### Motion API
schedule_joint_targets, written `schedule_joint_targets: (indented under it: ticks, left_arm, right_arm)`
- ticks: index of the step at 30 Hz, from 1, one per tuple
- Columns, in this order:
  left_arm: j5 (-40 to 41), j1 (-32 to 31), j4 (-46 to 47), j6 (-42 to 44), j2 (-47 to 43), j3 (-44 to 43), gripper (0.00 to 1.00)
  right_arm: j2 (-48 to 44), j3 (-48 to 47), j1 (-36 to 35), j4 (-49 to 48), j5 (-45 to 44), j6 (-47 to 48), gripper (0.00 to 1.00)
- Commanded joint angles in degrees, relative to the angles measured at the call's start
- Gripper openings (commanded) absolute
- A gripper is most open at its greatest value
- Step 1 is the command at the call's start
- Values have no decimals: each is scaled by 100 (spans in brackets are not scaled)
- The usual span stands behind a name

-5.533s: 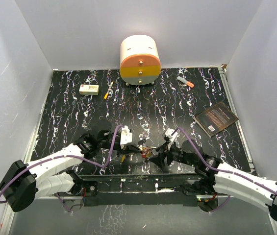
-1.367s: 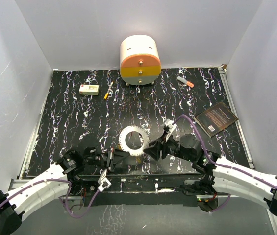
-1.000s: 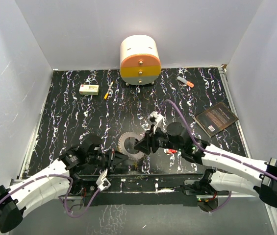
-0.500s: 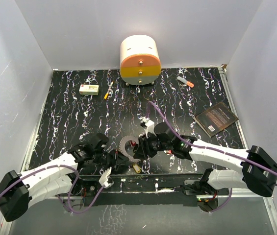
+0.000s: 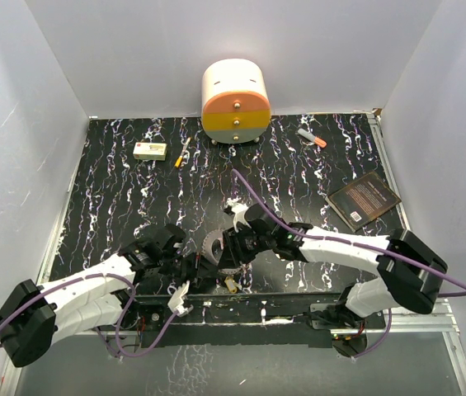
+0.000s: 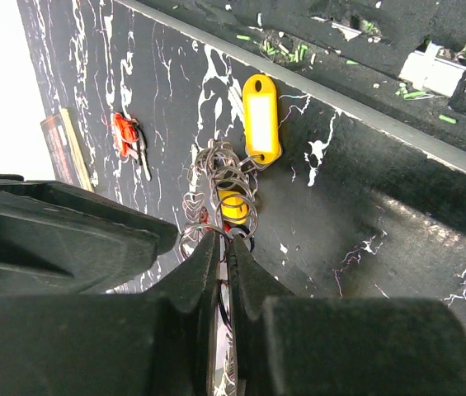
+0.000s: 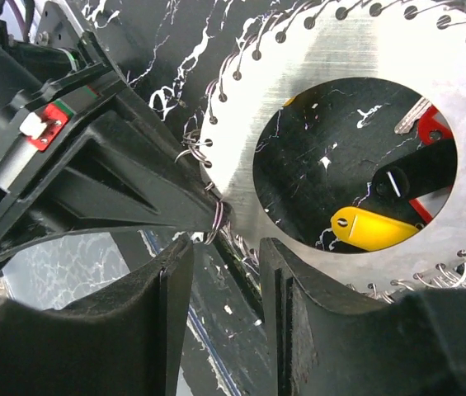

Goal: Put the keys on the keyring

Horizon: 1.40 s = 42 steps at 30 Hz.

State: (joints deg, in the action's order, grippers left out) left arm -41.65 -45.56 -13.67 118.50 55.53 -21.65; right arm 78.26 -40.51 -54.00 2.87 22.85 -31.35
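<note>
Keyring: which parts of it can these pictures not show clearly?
Top external: the keyring is mostly covered by the right arm.
Left wrist: it is clamped edge-on in the left end effector, so its face is hidden.
Right wrist: its top and right parts are cut off by the frame edges.

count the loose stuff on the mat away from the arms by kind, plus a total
drawer unit: 1
white box: 1
thin yellow-tipped stick: 1
orange-tipped marker pen: 1
dark book: 1
total: 5
</note>
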Motion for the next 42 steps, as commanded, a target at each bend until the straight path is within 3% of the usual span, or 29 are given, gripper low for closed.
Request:
schedule_joint_targets:
  ticks: [1,7,13,23,27,28,33,42]
  left_arm:
    - [-374,-9,26,1533,-8,-33,0]
    - [-402,-12,83,1540,12,-6,0]
    - [-390,-12,99,1521,-8,3,0]
    - [-388,-5,94,1474,-60,18,0]
    - [-422,-10,208,1443,-33,65,0]
    - [-430,-4,262,1421,-38,91,0]
    - [-451,-5,351,1297,-97,168,0]
    - [-660,-12,349,1224,-175,467,14]
  right_arm:
    - [148,-405,-10,-321,194,116,42]
    - [345,-579,-9,-281,235,189,38]
    - [628,-696,-9,-256,391,203,25]
    - [660,-711,-10,-143,385,199,29]
    - [712,-721,-8,-121,440,224,9]
    - [698,-708,-14,-123,421,226,8]
    - [404,-516,-12,-162,216,185,8]
    - [-107,-30,-10,-452,-117,-283,8]
